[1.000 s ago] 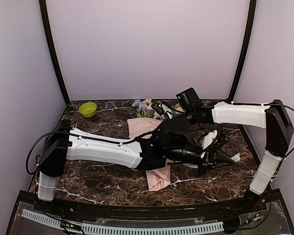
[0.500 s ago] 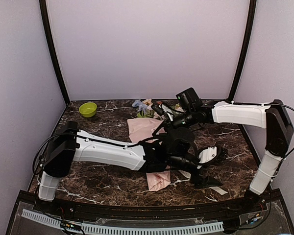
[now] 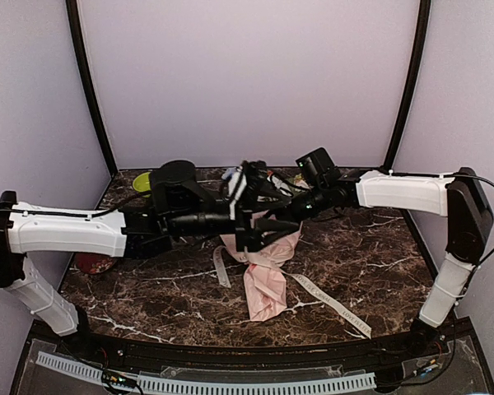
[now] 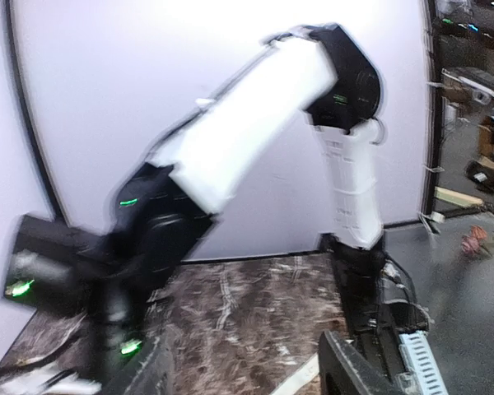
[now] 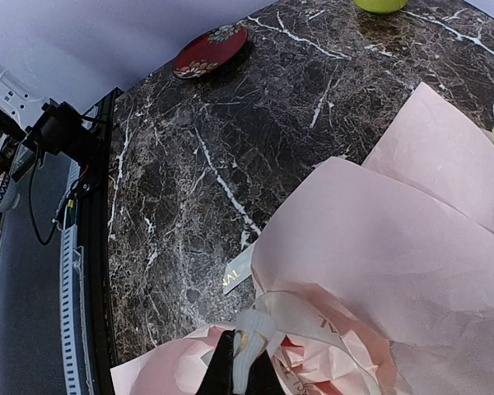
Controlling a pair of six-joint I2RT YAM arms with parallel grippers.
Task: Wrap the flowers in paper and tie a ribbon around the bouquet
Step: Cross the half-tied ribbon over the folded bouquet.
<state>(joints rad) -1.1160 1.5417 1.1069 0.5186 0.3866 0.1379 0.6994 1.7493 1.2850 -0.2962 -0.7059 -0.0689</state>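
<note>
While the right gripper (image 5: pixel 240 368) pinches the ribbon (image 5: pixel 239 270) against the gathered waist of the bouquet (image 3: pixel 263 288) at mid-table, the left gripper (image 4: pixel 251 372), jaws spread and empty, should take a loose tail and draw it gently snug.

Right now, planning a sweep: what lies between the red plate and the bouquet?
Bare marble, then a ribbon tail by the bouquet; right wrist view.

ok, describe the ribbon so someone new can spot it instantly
On the dark marble table, find the pale pink paper bouquet near the middle. The ribbon is the narrow cream strip running from the bouquet toward the table's near right edge, with a shorter tail on the bouquet's left. It is the only thin flat band there, faintly printed.
</note>
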